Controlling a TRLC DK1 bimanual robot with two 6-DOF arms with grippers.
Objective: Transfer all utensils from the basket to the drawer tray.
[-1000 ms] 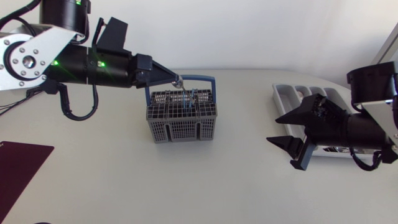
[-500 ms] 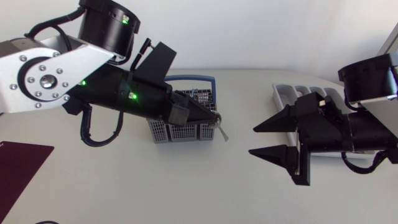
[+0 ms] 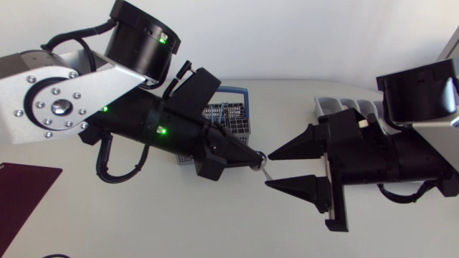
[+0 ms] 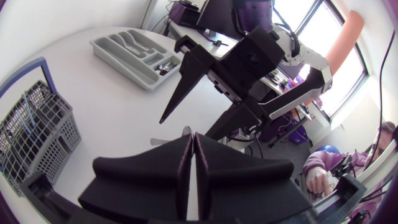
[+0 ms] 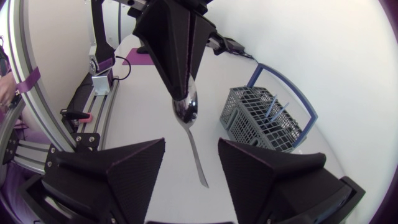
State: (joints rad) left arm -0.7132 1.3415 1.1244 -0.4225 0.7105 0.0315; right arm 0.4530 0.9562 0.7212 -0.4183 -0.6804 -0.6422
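My left gripper point(image 3: 255, 157) is shut on a metal spoon point(image 3: 264, 165), holding it in the air to the right of the grey wire basket point(image 3: 231, 119). In the right wrist view it point(image 5: 184, 93) pinches the spoon point(image 5: 186, 112) by the bowl, and the handle hangs down. My right gripper point(image 3: 271, 170) is open, with one finger on each side of that handle point(image 5: 198, 163) and neither touching it. Blue-handled utensils point(image 5: 273, 106) still stand in the basket point(image 5: 264, 124). The grey drawer tray point(image 3: 343, 107) lies behind my right arm, with some cutlery in it point(image 4: 163, 64).
A dark purple mat point(image 3: 21, 192) lies at the table's left front edge. The blue handle point(image 3: 237, 91) of the basket stands upright. Bare white tabletop stretches in front of both grippers.
My left arm lifted the spoon out of the basket and swung it right. My right gripper moved left to meet it, and its fingers now flank the handle, a little closer together.
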